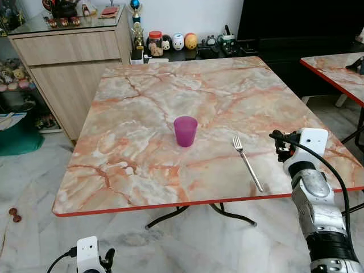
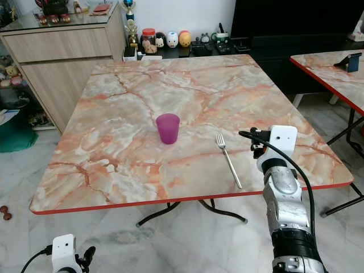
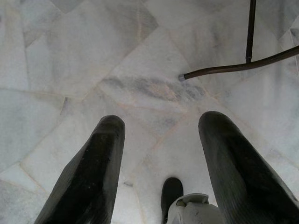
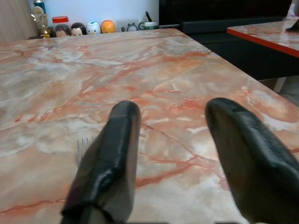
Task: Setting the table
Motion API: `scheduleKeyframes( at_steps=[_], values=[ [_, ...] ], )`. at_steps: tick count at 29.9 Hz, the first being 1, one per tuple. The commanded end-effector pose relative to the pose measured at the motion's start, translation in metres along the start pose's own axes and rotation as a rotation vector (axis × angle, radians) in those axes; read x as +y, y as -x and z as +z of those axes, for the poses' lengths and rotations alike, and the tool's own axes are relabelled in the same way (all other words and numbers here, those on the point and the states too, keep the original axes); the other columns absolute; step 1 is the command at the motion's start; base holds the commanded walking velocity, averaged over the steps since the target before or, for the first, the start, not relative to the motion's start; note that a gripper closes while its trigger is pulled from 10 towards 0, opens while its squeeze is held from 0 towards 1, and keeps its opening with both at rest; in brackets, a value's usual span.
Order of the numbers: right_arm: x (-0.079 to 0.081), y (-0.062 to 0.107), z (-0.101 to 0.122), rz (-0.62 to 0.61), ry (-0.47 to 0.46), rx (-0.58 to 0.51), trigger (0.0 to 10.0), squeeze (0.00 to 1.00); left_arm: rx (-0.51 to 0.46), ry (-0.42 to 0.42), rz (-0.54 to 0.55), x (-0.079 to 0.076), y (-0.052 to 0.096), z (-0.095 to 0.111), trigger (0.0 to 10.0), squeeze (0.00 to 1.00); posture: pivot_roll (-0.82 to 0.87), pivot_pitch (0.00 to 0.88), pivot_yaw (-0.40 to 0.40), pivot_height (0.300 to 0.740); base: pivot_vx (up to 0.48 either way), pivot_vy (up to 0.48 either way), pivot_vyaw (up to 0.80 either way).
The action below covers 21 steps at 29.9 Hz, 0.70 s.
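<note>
A purple plastic cup [image 1: 185, 131] stands upright near the middle of the marble-patterned table [image 1: 142, 102]. To its right a silver fork [image 1: 247, 163] lies flat, tines pointing away from me, handle reaching toward the red front edge. My right gripper [image 4: 173, 109] hovers low over the table just right of the fork, open with nothing between its fingers; the fork's tines [image 4: 83, 144] peek out beside one finger. My left gripper [image 3: 161, 122] hangs open below the table's front left, over the floor.
A second table [image 1: 335, 71] with a red edge stands at the right. A wooden cabinet [image 1: 68, 57] and a low dark shelf with jars and figurines [image 1: 182, 42] line the back wall. The table's dark metal legs [image 1: 170, 215] splay over the marble floor.
</note>
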State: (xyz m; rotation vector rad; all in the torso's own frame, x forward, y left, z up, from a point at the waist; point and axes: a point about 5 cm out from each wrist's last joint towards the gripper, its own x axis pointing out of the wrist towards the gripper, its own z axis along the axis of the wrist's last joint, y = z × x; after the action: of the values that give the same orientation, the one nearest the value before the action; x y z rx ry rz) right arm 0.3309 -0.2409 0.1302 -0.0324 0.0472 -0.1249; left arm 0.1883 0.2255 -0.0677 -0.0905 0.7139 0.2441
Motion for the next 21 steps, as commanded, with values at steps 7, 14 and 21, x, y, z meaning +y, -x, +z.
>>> scheduleKeyframes(
  at_steps=[7, 14, 21],
  values=[
    [-0.001, -0.004, 0.005, 0.003, -0.005, -0.014, 10.0, 1.0, 0.018, -0.007, 0.01, 0.002, 0.001, -0.004, 10.0, 0.0, -0.1, 0.0, 0.018, 0.707, 0.0, 0.0, 0.0],
    [0.035, 0.002, -0.028, 0.157, 0.035, 0.103, 10.0, 0.0, 0.027, -0.006, 0.01, 0.004, 0.002, -0.006, 10.0, 0.0, -0.1, 0.0, 0.031, 0.707, 0.0, 0.0, 0.0],
    [0.042, 0.004, -0.028, 0.184, 0.03, 0.077, 10.0, 0.0, 0.029, -0.006, 0.009, 0.004, 0.002, -0.007, 10.0, 0.0, -0.09, 0.0, 0.03, 0.707, 0.0, 0.0, 0.0]
  ],
)
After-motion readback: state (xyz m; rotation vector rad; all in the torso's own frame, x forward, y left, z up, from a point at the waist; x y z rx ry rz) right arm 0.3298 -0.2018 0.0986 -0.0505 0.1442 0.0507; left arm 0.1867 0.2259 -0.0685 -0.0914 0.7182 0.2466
